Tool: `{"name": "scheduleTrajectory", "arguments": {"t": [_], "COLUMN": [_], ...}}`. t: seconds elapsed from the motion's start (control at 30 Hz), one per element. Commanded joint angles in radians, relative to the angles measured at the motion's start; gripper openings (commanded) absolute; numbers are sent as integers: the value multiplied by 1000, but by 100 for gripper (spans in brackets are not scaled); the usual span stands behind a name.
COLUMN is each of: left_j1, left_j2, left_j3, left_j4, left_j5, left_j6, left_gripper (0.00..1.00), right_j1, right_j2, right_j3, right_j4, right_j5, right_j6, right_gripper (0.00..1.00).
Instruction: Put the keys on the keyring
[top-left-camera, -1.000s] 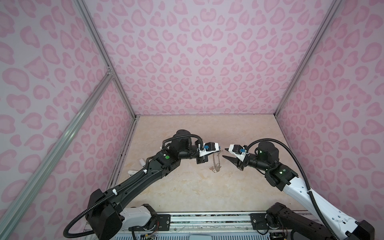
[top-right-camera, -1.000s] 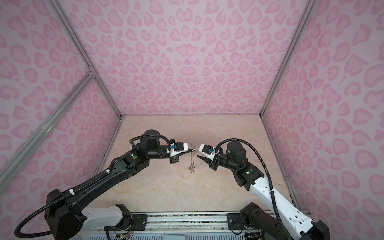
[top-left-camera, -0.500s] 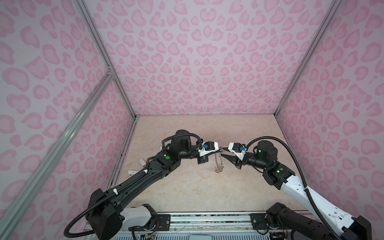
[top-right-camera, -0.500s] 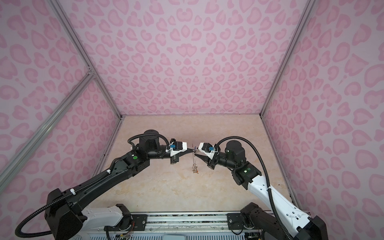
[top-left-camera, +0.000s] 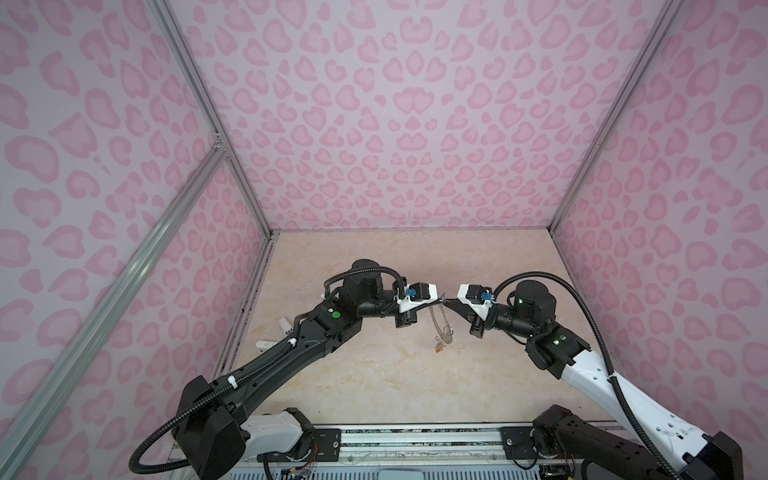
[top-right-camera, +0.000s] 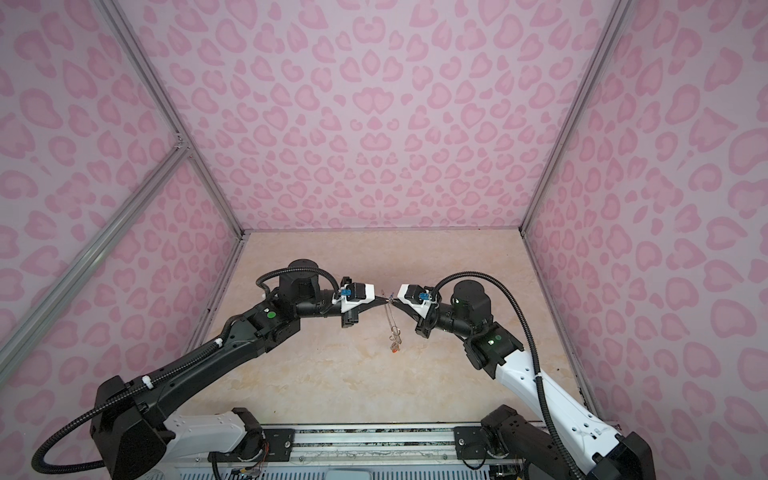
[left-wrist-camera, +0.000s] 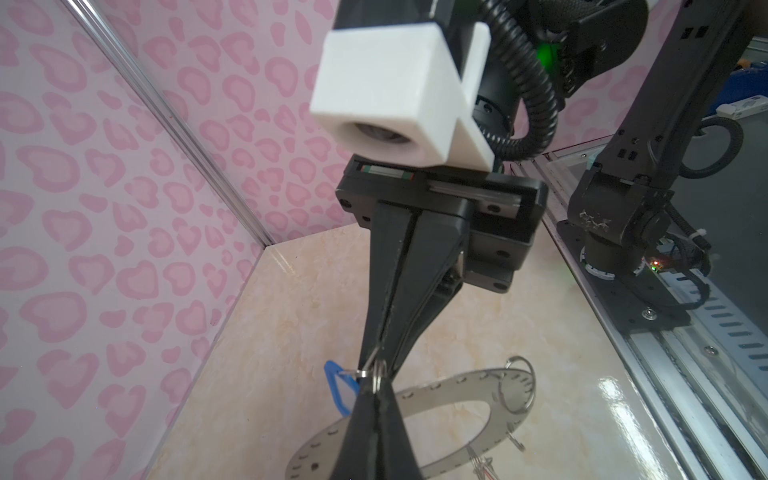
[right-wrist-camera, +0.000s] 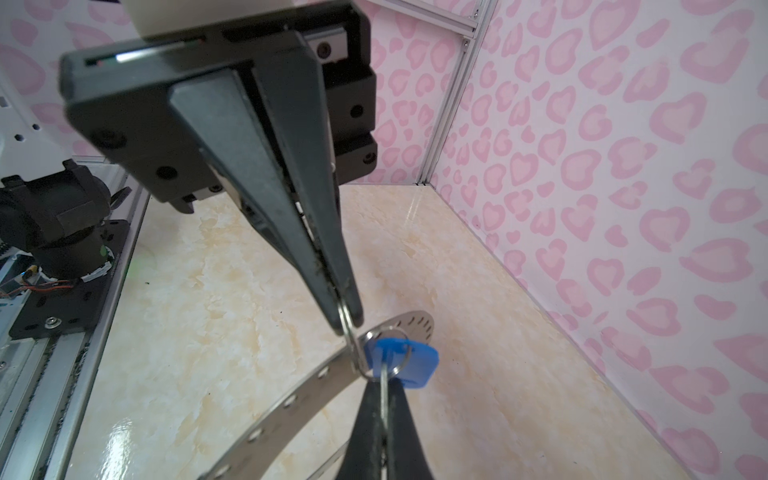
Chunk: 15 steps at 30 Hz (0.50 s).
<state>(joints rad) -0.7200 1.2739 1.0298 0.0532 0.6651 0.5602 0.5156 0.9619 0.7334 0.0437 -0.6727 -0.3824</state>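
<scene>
**Fig.** Two-arm pinch above the tabletop (top-left-camera: 374, 374), at the ctr of the scene, approx. midway btwn the near rail and the far wall. The L gripper (top-left-camera: 438, 301) is extended from the left and the R gripper (top-left-camera: 449, 303) from the right. In both top views the two sets of tips are seen almost touching, well clear of the table.

**L gripper:** the fingers are pressed fully together, w/ no gap visible. In the R wrist view a thin wire loop (right-wrist-camera: 348, 322) at the rim of the keyring (right-wrist-camera: 299, 399) is seen pinched btwn the tips. The keyring is carried by this gripper and hangs down from the pinch point, off the table. In the top views it is seen nearly edge-on, as a slim oval.

**R gripper:** the fingers are likewise closed. A thin, edge-on metal part of the blue-tag key set (right-wrist-camera: 409, 361) is clamped btwn them, w/ the tag just beside the tips and against the keyring's rim. In the L wrist view the blue tag (left-wrist-camera: 338, 390) is seen beside the joined tips. There the keyring (left-wrist-camera: 457, 390) is shown as a flat band w/ a row of small holes, curving behind the L fingers.

**Other keys:** the orange-tag key set (top-right-camera: 393, 350) hangs at the low end of the keyring, above the table. How it is fastened can't be resolved in the top views.

**Misc.:** a small white object (top-left-camera: 266, 344) lies at the table's left edge; its kind is not discernible.
</scene>
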Motion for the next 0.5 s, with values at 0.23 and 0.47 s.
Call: {"name": "scheduleTrajectory", "arguments": {"t": [0.23, 0.47], "left_j1": [1, 1], "left_j2": [-11, 3], "left_j3": [1, -19], "left_j4": [61, 131], "left_j5": [-35, -67], "left_j6": [-8, -65], "left_gripper": [3, 3], "right_j1": [-2, 16], "right_j2": [-8, 10], "right_j3": [27, 30], "right_j4": [-127, -145], "right_j5": [66, 79], "right_j6": [-81, -103], "right_gripper": [0, 0]}}
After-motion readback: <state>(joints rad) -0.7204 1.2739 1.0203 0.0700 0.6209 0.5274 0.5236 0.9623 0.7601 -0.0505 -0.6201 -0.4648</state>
